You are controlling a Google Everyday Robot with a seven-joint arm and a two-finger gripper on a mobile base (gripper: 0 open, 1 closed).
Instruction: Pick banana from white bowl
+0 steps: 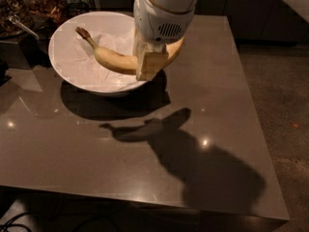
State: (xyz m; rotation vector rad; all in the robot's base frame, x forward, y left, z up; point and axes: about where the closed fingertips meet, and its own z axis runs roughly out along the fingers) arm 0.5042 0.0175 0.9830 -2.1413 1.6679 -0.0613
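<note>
The banana is curved and yellow with a dark brown stem tip pointing up left. My gripper is shut on the banana's middle and holds it lifted above the white bowl. The banana's shadow falls on the table in front of the bowl, well apart from it. The bowl is lined with crumpled white paper and stands at the table's far left. The banana's right end sticks out past the gripper over the bowl's right rim.
The bowl rests on a dark glossy table. Containers with dark contents and a metal spoon handle stand at the back left. The table's right edge drops to a speckled floor.
</note>
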